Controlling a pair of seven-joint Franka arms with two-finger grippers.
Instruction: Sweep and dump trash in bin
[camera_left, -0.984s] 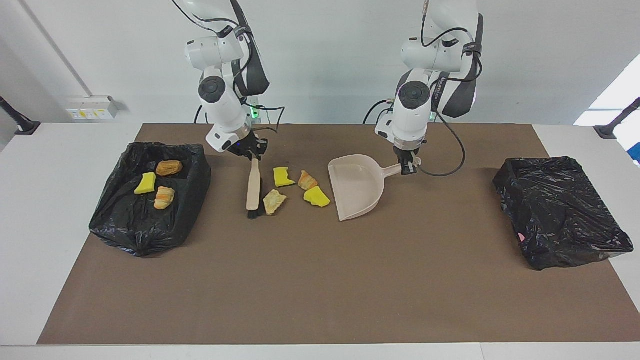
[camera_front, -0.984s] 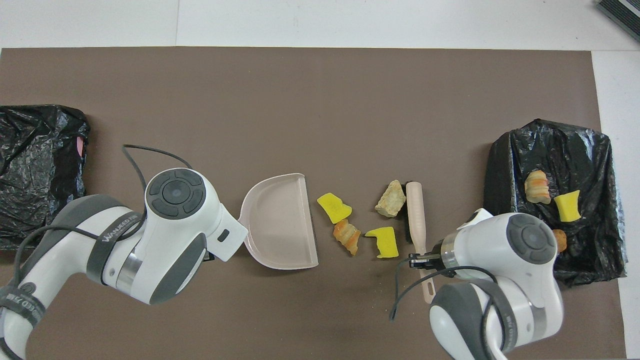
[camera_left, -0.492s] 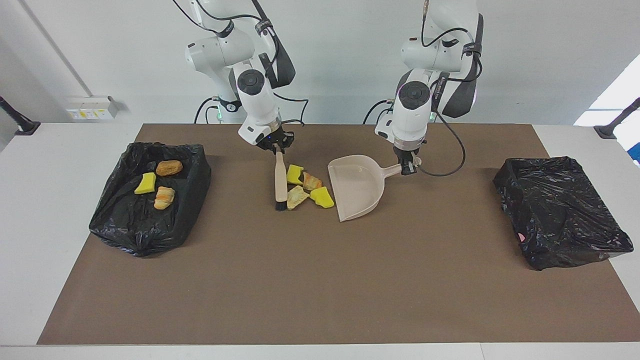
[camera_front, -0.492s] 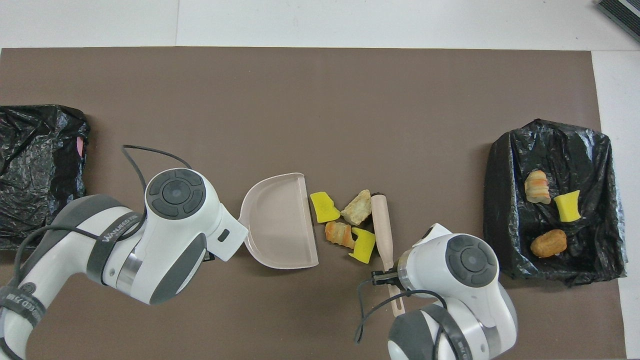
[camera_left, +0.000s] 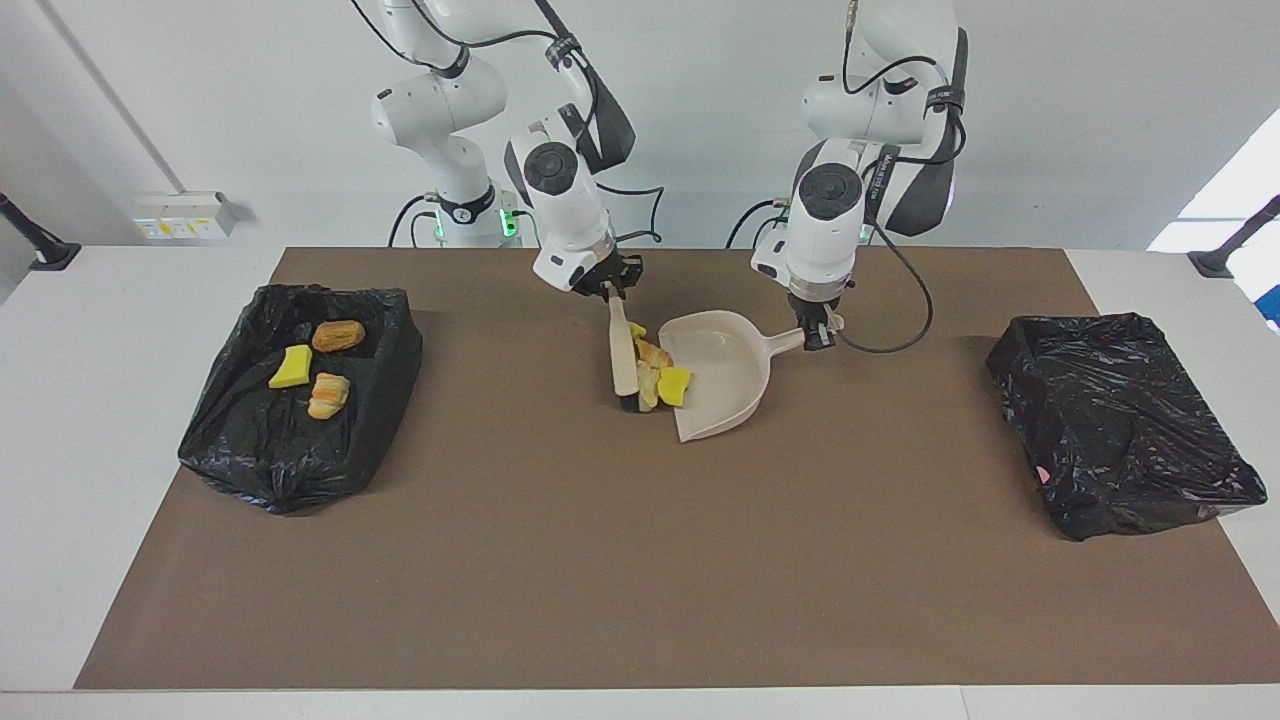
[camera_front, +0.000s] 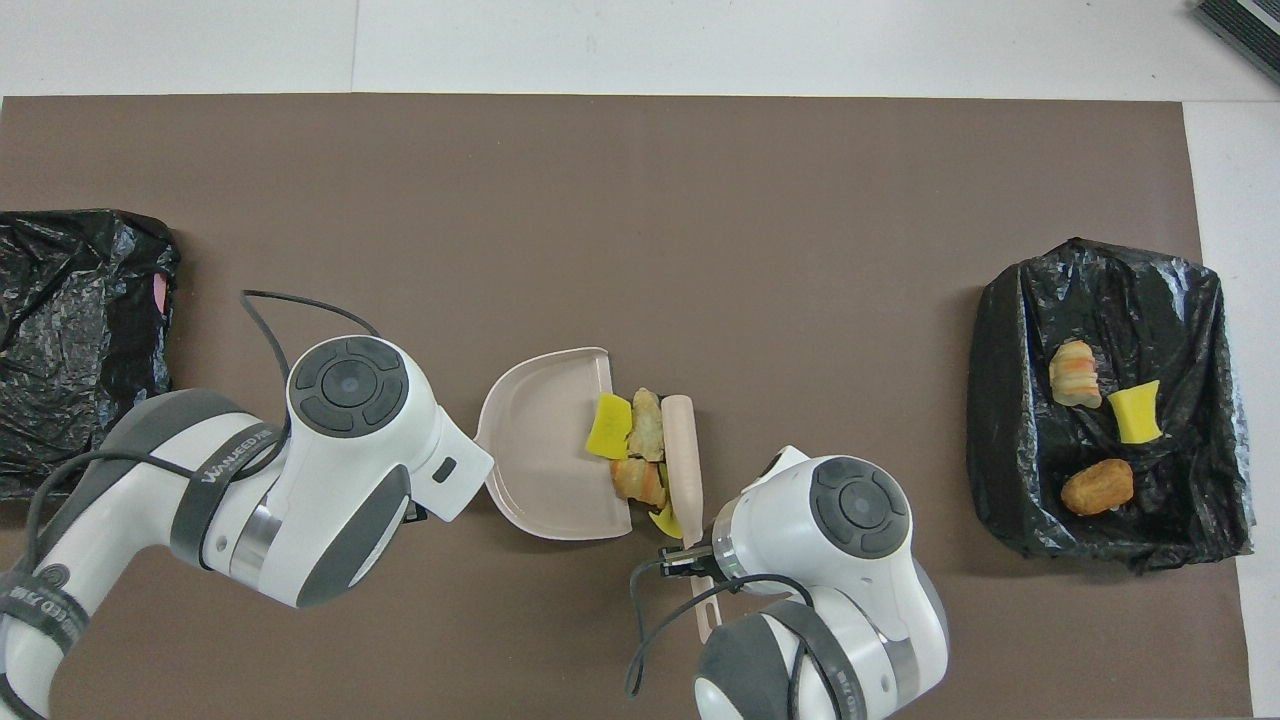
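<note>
Right gripper (camera_left: 612, 292) clamped on brush (camera_left: 624, 356), left gripper (camera_left: 818, 335) clamped on dustpan (camera_left: 728, 385) handle: brush should press low, driving scraps (camera_left: 662, 379) fully past the lip.

Our two white Franka arms

We see glossy white shells, dark grey joint caps and bands, black cables looping from the wrists, and grey lettering on one forearm.

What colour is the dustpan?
The dustpan is pale beige, a bit pinkish. The overhead view shows it best.
</note>
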